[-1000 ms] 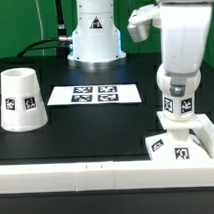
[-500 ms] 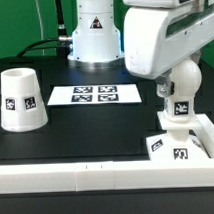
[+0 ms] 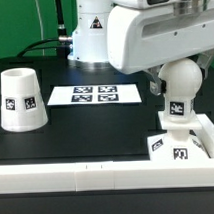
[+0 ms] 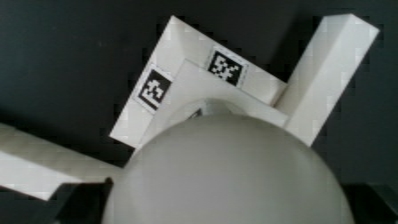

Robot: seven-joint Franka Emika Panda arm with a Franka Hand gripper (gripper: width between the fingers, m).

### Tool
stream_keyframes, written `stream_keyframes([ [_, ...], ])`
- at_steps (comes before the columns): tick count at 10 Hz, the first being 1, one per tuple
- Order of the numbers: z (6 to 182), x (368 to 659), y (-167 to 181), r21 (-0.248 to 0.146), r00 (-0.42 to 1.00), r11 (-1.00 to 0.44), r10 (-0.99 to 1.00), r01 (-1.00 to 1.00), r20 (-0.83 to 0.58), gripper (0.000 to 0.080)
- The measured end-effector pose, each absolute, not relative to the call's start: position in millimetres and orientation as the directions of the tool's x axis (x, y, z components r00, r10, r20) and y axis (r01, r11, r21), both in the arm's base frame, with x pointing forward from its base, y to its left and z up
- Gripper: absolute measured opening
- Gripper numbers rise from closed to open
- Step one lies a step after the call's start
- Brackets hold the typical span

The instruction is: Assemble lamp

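The bulb (image 3: 176, 110) stands upright by its tagged stem on the square stepped base (image 3: 182, 144) at the exterior view's right. My gripper (image 3: 177, 86) is at the bulb's head, under the bulky white arm. Its fingers grip the head from both sides. In the wrist view the bulb's round head (image 4: 222, 165) fills the near field above the base (image 4: 178, 80), and dark fingertips show on both sides. The conical shade (image 3: 22, 99) stands apart on its wide end at the exterior view's left.
The marker board (image 3: 95, 93) lies flat in the middle, between the shade and the base. A white rail (image 3: 77, 176) runs along the front edge. The arm's pedestal (image 3: 93, 40) stands at the back.
The arm's upper links have swung toward the exterior view's left and now loom larger over the bulb. The bulb has turned in place; the base and shade have not moved.
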State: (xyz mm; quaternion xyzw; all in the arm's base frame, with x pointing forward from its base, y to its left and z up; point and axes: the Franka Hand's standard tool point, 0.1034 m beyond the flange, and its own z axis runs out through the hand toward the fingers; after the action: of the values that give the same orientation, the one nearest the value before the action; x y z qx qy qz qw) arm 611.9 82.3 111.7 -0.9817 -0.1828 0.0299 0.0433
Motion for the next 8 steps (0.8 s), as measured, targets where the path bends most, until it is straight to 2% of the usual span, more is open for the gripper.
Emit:
stream_keyframes([
  [4,111.5,611.2,88.1,-0.090,0.997,-0.996,-0.018,-0.025,-0.078,0.0577],
  [8,111.3,610.8,90.0,-0.064,0.923,-0.924,-0.369,-0.377,-0.109,0.0577],
])
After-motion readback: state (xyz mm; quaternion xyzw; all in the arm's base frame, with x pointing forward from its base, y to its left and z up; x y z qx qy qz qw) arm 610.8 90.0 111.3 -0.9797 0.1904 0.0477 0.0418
